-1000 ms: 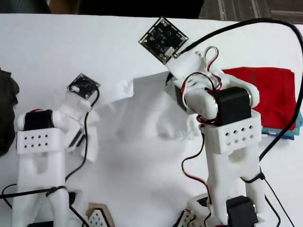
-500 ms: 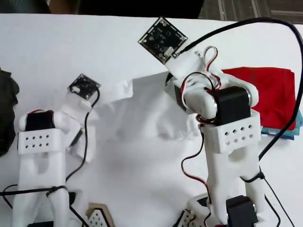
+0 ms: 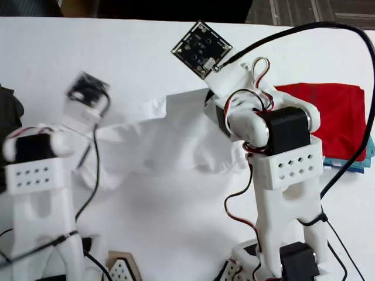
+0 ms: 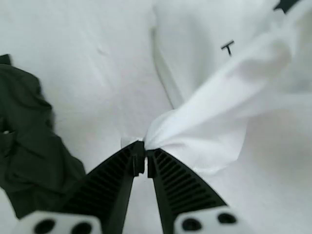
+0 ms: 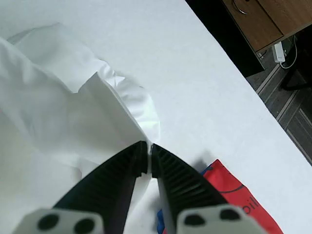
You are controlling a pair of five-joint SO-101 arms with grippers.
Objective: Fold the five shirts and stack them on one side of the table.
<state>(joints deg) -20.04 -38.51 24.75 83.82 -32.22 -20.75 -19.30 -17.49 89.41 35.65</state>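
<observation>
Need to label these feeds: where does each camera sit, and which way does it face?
High view: fixed above the table, looking down; left arm, right arm, white shirt between.
Left wrist view: on the left arm, facing along the left claw pinching that shirt.
Right wrist view: likewise; right claw, red shirt beyond.
Shared: the white shirt.

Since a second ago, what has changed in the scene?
The left gripper, shut on the white shirt, swung toward the left and far side of the table, drawing the cloth taut. The right gripper kept its pinch in place; the red shirt did not move.
</observation>
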